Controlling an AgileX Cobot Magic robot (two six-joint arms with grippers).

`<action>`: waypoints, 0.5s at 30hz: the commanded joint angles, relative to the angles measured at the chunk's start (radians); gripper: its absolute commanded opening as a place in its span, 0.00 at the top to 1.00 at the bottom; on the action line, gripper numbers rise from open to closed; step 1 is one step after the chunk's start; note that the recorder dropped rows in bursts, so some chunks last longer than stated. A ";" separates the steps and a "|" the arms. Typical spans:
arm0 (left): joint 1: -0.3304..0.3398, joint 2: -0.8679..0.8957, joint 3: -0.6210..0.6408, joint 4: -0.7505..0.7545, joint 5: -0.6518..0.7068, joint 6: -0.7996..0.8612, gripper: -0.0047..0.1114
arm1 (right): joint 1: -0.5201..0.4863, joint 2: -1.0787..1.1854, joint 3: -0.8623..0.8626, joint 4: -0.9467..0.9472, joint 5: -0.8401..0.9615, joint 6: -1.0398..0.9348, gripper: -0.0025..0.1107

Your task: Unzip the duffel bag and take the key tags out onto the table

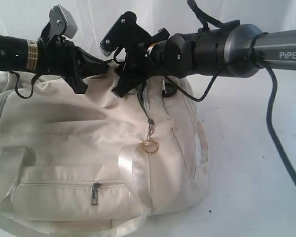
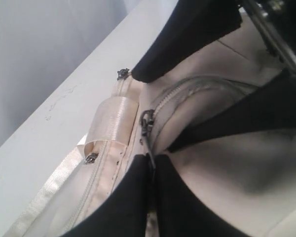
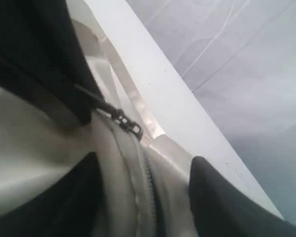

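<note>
Straddling zip atop duffel bag, right hand open

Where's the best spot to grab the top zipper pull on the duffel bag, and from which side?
Take the zipper pull by its thin tab's free end, from the side away from the slider, as the left hand seems to pinch it. The tab lies in line with the duffel bag's zip, so a tug runs along the teeth.
</note>
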 commanded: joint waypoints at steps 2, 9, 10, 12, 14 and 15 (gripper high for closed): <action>0.005 -0.016 0.001 -0.002 -0.056 -0.006 0.96 | 0.009 0.034 -0.060 -0.002 -0.030 -0.011 0.69; 0.005 -0.016 0.001 -0.002 -0.077 -0.006 0.96 | 0.041 0.059 -0.084 -0.002 -0.024 -0.011 0.94; 0.005 -0.016 0.001 -0.002 -0.077 -0.006 0.96 | 0.041 0.061 -0.084 -0.002 -0.022 -0.011 0.96; 0.005 -0.016 0.001 -0.002 -0.079 -0.006 0.96 | 0.041 0.063 -0.084 -0.002 -0.013 -0.011 0.98; 0.005 -0.016 0.001 -0.002 -0.072 -0.006 0.96 | 0.041 0.063 -0.084 -0.002 -0.008 -0.011 0.98; 0.005 -0.016 0.001 -0.002 -0.063 -0.001 0.96 | 0.041 0.063 -0.084 -0.002 -0.008 -0.011 0.98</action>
